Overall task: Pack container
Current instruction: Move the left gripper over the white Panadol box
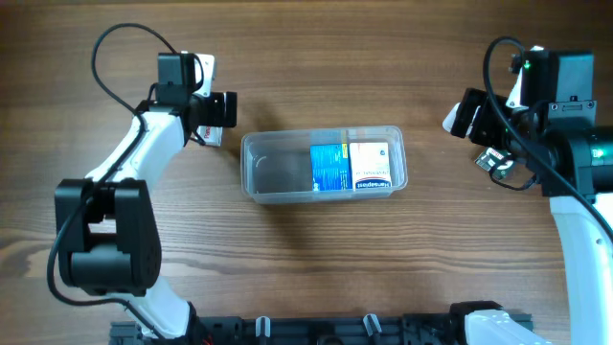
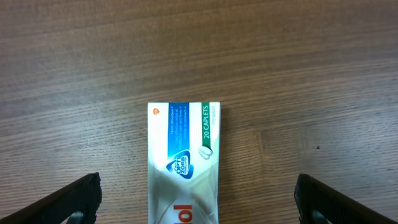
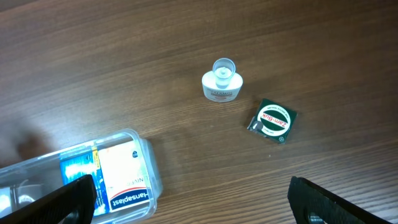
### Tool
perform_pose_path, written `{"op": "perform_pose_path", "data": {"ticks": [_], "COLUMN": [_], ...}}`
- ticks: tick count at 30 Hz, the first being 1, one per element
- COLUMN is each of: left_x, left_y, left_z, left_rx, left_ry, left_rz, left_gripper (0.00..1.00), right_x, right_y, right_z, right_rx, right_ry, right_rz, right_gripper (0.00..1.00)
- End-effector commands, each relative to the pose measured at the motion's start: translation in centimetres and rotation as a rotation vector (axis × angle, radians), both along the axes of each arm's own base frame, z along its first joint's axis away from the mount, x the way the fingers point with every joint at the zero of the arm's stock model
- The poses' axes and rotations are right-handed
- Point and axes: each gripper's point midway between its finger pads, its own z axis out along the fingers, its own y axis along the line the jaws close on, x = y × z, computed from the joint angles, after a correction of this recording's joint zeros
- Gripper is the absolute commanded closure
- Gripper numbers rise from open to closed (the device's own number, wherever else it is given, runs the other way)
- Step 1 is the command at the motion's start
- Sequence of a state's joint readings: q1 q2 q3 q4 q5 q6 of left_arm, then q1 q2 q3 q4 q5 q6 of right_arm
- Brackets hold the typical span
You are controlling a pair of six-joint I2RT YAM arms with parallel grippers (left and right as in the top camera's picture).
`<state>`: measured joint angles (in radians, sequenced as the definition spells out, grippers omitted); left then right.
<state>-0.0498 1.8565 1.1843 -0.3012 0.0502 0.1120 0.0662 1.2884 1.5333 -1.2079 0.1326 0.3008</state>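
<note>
Standing wide apart, the left fingers hold nothing. A white, blue and green box of 20 caplets lies flat on the tabletop between them, touching neither, with its green-striped end pointing ahead of the tips. The right fingers are likewise spread wide and empty above the wood. Just ahead of 1 of them, at the lower-left edge of the right wrist view, rests the container, a clear tub with rounded corners. Inside it, 2 boxes lie flat side by side at 1 end: a blue box and a white Hansaplast box, the white 1 nearer the right fingers. Seen from overhead, the container sits on the tabletop between the 2 arms, apart from both pairs of fingers. Farther ahead of the right fingers, a small white bottle with a clear cap stands on the wood. A small dark green Zam-Buk tin lies near it, not touching.
</note>
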Motion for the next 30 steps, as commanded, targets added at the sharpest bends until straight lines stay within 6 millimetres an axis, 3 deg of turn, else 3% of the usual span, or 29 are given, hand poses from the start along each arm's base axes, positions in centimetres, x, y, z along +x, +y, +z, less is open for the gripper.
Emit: {"op": "perform_pose_path", "data": {"ticks": [1, 6, 11, 13, 15, 17, 22, 30], "left_x": [-0.3, -1.0, -0.8, -0.8, -0.7, -0.4, 0.8, 1.2], "left_y": [0.4, 0.5, 1.4, 1.5, 1.5, 1.4, 1.4, 1.4], "left_z": [-3.0, -5.7, -5.7, -5.7, -5.6, -5.4, -4.8, -4.8], "left_rx": [0.024, 0.03, 0.079, 0.081, 0.08, 0.08, 0.076, 0.075], "left_ry": [0.063, 0.129, 0.123, 0.122, 0.117, 0.102, 0.049, 0.032], "left_rz": [-0.003, -0.002, 0.027, 0.029, 0.029, 0.029, 0.032, 0.032], "left_gripper": [0.0, 0.0, 0.2, 0.18, 0.09, 0.09, 0.25, 0.27], "right_x": [0.1, 0.2, 0.2, 0.2, 0.2, 0.2, 0.2, 0.2], "right_y": [-0.2, -0.2, -0.2, -0.2, -0.2, -0.2, -0.2, -0.2], "right_z": [0.1, 0.0, 0.0, 0.0, 0.0, 0.0, 0.0, 0.0], "right_rx": [-0.014, -0.014, -0.014, -0.014, -0.014, -0.014, -0.014, -0.014], "right_ry": [-0.001, 0.0, 0.001, 0.001, 0.001, 0.001, 0.001, 0.001], "right_rz": [0.002, 0.002, 0.002, 0.002, 0.002, 0.002, 0.002, 0.002], "right_gripper": [0.0, 0.0, 0.0, 0.0, 0.0, 0.0, 0.0, 0.0]}}
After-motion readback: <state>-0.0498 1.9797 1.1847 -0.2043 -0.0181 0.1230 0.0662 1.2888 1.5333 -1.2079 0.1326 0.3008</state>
